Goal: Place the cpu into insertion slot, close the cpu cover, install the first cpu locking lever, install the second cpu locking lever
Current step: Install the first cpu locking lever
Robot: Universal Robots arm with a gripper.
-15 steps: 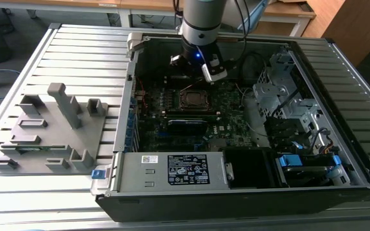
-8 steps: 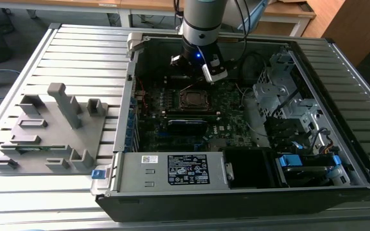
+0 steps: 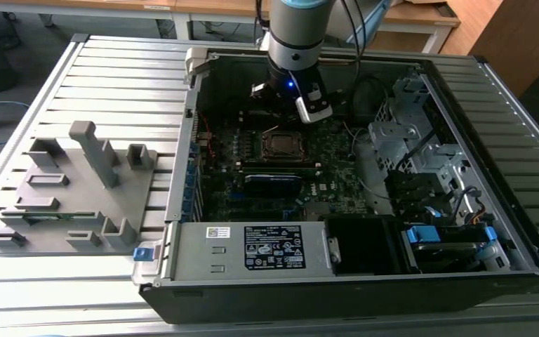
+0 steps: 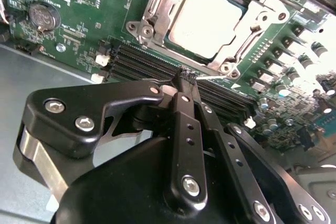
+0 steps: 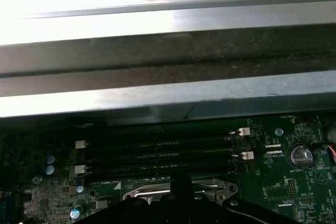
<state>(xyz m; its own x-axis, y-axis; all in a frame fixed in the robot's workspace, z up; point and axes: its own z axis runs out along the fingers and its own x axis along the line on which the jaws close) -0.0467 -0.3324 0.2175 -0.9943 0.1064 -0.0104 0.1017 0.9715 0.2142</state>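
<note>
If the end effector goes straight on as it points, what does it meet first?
Likely the memory slots just ahead of the end effector, beside the cpu cover; depth is unclear.

Open computer case on slatted metal table. Grey fixture block beside it, at the exterior view's left. Coin battery near memory slots on motherboard.

In the exterior view, even room light falls on the slatted table, but the motherboard lies in shadow. In the second wrist view the cpu glares almost white. In the first wrist view glare washes out the metal strips, and the memory slots are dim.
</note>
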